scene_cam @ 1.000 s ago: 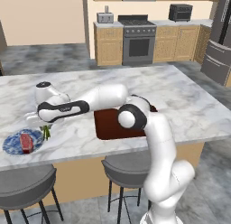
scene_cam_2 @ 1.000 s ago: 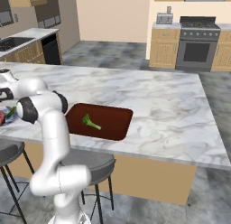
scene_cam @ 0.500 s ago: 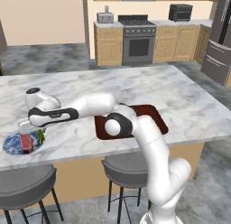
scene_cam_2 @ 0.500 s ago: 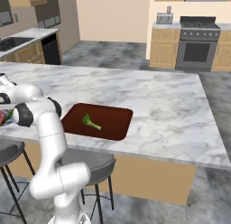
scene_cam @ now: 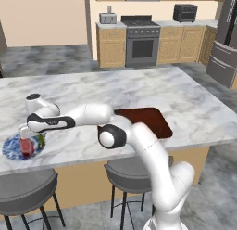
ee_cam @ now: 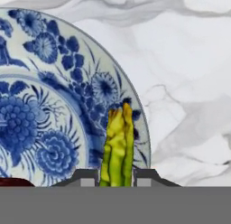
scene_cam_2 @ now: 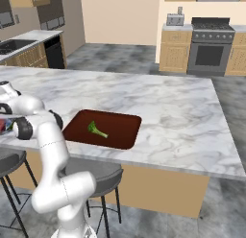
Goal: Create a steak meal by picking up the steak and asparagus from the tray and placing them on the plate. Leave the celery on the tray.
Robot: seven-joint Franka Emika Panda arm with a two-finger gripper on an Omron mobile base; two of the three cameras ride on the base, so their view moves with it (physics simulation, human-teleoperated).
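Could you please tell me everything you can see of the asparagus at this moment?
The asparagus is a few slim spears side by side, yellow-green in the hand view and darkening toward the tips. It is held between the two fingertips of the gripper, tips pointing away from the hand. It lies over the patterned rim of the plate; whether it touches the plate cannot be told. From the left base view it shows as a small green piece beside the steak.

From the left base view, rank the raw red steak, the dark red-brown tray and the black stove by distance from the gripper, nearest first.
1. The raw red steak, on the blue-and-white plate just below the gripper.
2. The dark red-brown tray, to the right along the counter.
3. The black stove, against the back wall.
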